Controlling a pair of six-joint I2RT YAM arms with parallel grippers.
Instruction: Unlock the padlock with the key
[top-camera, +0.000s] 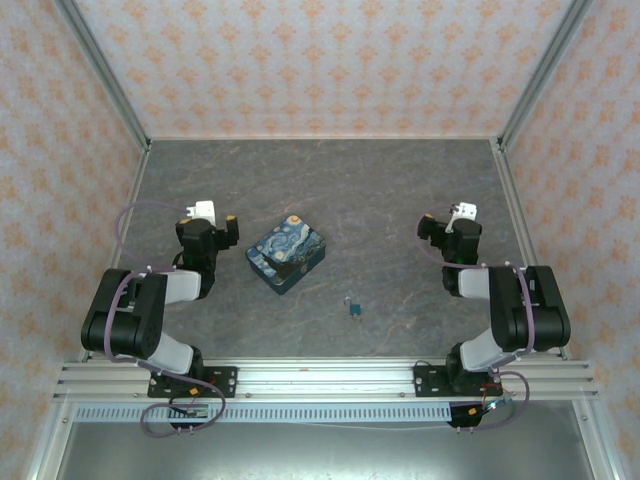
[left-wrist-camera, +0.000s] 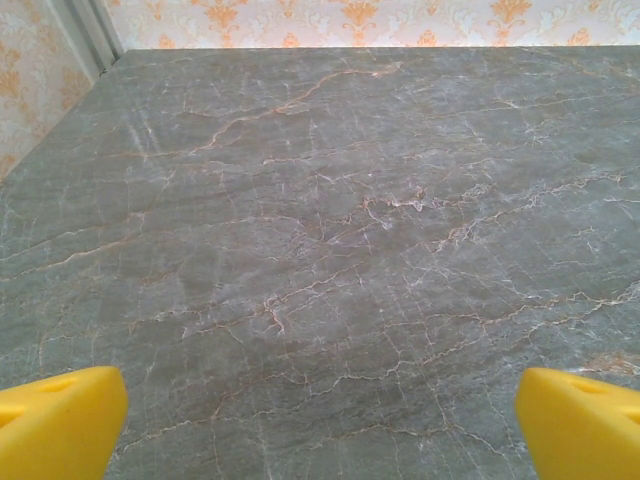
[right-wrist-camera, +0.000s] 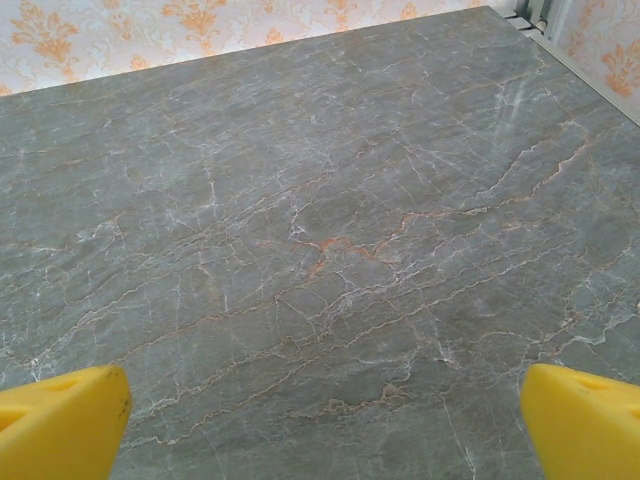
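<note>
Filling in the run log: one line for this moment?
left end effector open, empty | right end effector open, empty | padlock on table, between arms, untouched

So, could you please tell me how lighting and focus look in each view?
Top external: soft, even light, faint shadows; the padlock is too small for detail. Left wrist: the table looks sharp, the left gripper's fingertips soft-edged. Right wrist: a pale sheen near the table's far corner, the right gripper's fingertips equally soft.
</note>
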